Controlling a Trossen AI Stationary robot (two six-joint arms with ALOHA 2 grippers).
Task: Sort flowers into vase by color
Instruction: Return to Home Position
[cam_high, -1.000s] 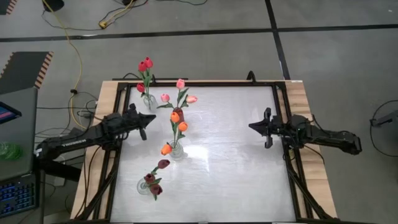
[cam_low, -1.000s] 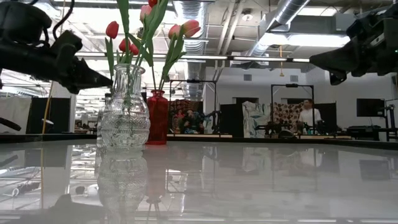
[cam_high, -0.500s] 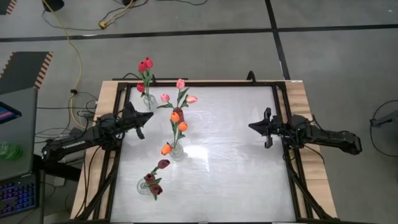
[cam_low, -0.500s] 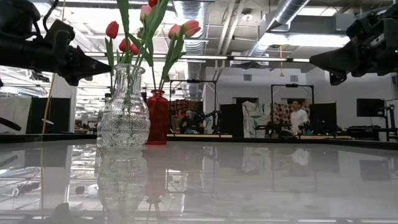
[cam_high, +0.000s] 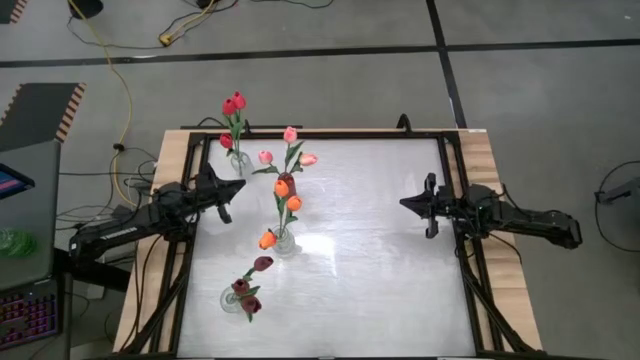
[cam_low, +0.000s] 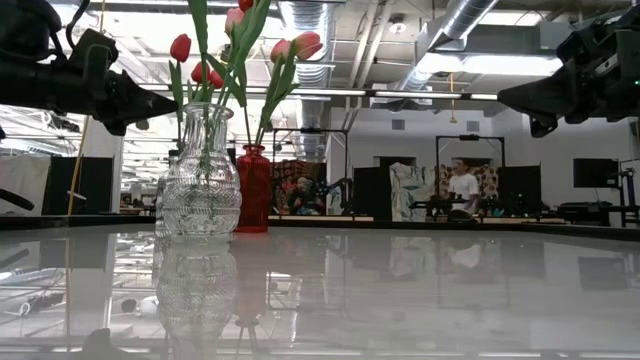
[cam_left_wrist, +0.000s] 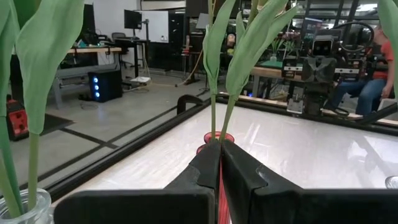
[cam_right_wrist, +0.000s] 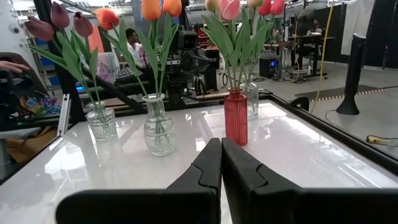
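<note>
Four vases stand on the left half of the white table, each holding flowers of one colour by their stems. Red tulips are in a clear vase at the far left. Pink tulips are in a red vase. Orange tulips are in a clear vase. Maroon tulips are in a clear vase near the front. My left gripper is shut and level, left of the vases and touching nothing. My right gripper hovers shut at the right side.
A black frame runs around the table top. The middle and right of the table hold no objects. Beyond the table, a person stands in the room. Cables lie on the floor at the far left.
My left gripper has drawn back a little toward the table's left edge and risen, tipping up from a downward slant until it is level. It stayed shut. The flowers and vases have kept still.
</note>
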